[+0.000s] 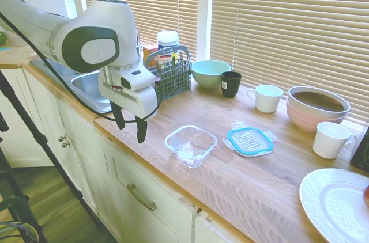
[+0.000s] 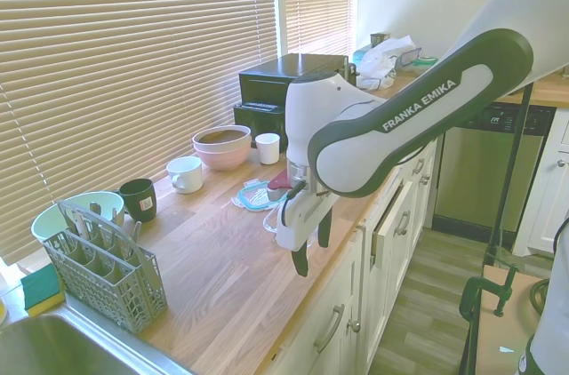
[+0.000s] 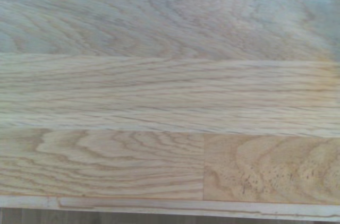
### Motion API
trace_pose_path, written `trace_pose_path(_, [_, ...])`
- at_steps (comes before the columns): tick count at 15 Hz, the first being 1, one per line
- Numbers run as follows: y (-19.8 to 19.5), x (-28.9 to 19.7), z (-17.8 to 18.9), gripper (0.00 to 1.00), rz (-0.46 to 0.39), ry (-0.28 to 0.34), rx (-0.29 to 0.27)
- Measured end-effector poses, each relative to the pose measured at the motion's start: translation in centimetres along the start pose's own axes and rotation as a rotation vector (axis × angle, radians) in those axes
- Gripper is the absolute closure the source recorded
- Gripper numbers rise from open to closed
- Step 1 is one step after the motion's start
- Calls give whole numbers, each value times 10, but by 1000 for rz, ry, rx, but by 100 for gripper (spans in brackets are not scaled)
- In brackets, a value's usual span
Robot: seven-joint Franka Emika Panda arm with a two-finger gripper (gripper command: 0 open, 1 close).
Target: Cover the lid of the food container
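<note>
Now, gripper (image 1: 130, 129): hangs above the front edge of the wooden countertop (image 1: 242, 179), fingers pointing down, spread apart with bare air between them; it carries nothing.
Gripper, other side: in the second exterior view the gripper (image 2: 311, 249) shows the same way, two dark fingers apart, over the counter's front edge near the cabinet fronts.
Wrist view: only wood grain of the countertop (image 3: 170, 96), with the pale front edge running along one side.
Food container (image 1: 191, 144): clear glass square dish, upright and uncovered, on the wood near the gripper, apart from it.
Lid (image 1: 249, 140): flat on the counter just beside the food container, on the side away from the gripper; blue rim up, clear tabs sticking out; a small gap between the two.
Lid, second exterior view: the lid (image 2: 258, 196) is partly hidden behind the arm.
Cutlery basket (image 1: 172, 73): grey, behind the gripper, next to the sink (image 1: 87, 86).
Teal bowl (image 1: 210, 72): by the blinds, with a dark cup (image 1: 230, 83) beside it.
White mug (image 1: 267, 98): further along the window side.
Pink bowl (image 1: 317, 109): past the mug, with a second white cup (image 1: 330, 139) in front of it.
White plate (image 1: 334, 205): at the far end of the counter, well apart from the lid.
</note>
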State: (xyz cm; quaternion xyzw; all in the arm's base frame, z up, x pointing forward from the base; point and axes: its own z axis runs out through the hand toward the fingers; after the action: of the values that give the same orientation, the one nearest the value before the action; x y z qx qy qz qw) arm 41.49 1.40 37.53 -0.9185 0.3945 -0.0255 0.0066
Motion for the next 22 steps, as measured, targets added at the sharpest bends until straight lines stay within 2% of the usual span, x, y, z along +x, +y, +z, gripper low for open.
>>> trace_pose_path(5, [4,5,-1,0,20,-5,8])
trace_pose_path(9, [33,33,-11,0,81,-8,48])
trace_pose_path(16, [111,123,-48,0,249,-5,158])
trace_pose_path(18, [115,153,-50,0,302,-9,174])
trace_pose_path(22, [100,216,-24,0,375,-47,175])
